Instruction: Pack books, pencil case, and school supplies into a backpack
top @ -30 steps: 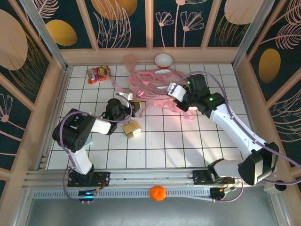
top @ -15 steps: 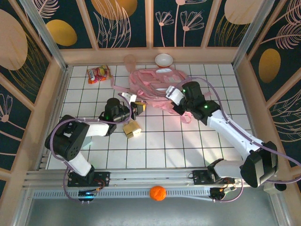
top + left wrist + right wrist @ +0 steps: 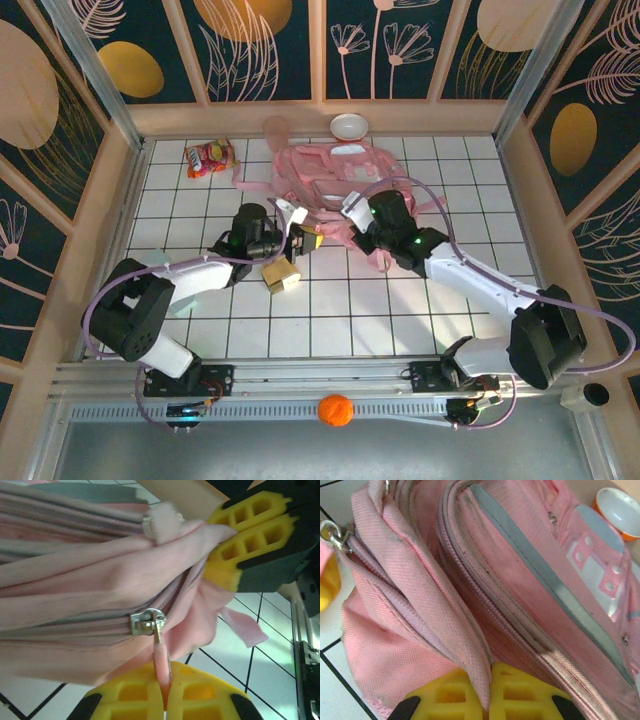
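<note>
Jaws of the left gripper point(image 3: 165, 687) clamp the zip pull point(image 3: 160, 656), the zip point(image 3: 65, 628) running far from its slider point(image 3: 147, 621), while the right gripper point(image 3: 488, 685), just right, pinches a fold of the backpack point(image 3: 330, 168) lying far of both.

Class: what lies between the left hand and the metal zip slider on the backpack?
The pink pull tab, hanging from the zip slider down into the left hand, which pinches it shut. The left wrist view shows this.
</note>
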